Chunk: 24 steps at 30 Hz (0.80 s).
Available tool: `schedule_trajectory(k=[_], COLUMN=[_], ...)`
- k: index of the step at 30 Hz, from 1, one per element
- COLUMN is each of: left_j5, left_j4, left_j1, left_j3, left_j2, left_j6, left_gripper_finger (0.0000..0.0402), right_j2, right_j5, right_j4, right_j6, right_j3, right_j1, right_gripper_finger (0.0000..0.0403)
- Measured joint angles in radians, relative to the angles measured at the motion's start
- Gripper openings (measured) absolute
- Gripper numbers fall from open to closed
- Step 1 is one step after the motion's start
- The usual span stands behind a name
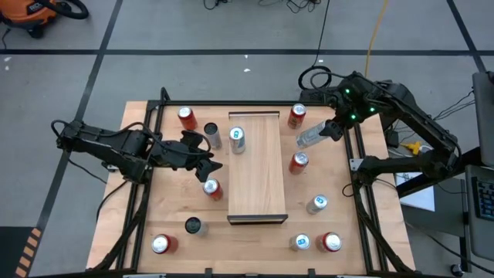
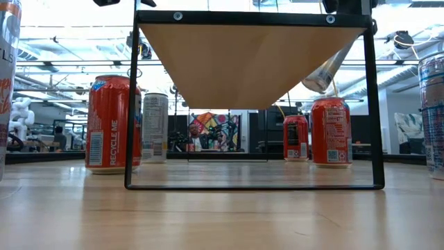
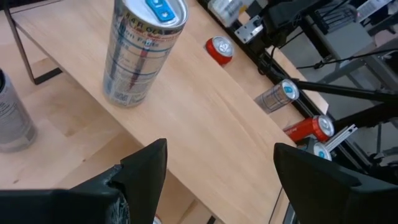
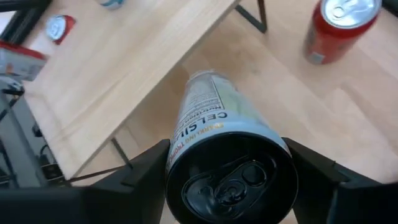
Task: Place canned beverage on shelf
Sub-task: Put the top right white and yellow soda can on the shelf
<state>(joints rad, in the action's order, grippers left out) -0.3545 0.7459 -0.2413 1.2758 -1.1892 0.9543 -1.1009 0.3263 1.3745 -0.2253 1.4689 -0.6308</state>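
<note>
In the low view, a white can (image 2: pixel 7 83) at the left edge and a silver can (image 2: pixel 433 114) at the right edge are cut off.

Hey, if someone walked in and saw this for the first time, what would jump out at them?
The right gripper holds a silver can tilted in the air beside the shelf, near its far right corner. One silver can already stands on the shelf's far left corner, with the open left gripper just beside it.

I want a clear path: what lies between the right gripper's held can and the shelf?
Nothing: in the high view, only bare tabletop separates the silver can from the shelf.
</note>
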Motion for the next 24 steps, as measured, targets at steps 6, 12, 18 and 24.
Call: schedule_trajectory(k=[6,12,18,24], left_j5=[-0.016,-0.03,-0.064,-0.102], left_j4=[-0.026,-0.064,-0.2,-0.369], left_j1=[0.0,0.0,0.0,0.0], left_j3=[0.0,0.0,0.0,0.0], left_j2=[0.0,0.0,0.0,-0.004], left_j6=[0.0,-0.027,-0.181,-0.426], left_gripper_finger=[0.0297,0.0297,0.0297,0.0297], right_j2=[0.009,0.022,0.024,0.024], right_j5=[0.073,0.15,0.177,0.177], right_j4=[-0.047,-0.13,-0.226,-0.283], right_j6=[-0.027,-0.087,-0.164,-0.233], right_j3=[0.0,0.001,0.001,0.001], right_j1=[0.018,0.041,0.078,0.122], right_gripper_finger=[0.0235,0.0235,0.0235,0.0235])
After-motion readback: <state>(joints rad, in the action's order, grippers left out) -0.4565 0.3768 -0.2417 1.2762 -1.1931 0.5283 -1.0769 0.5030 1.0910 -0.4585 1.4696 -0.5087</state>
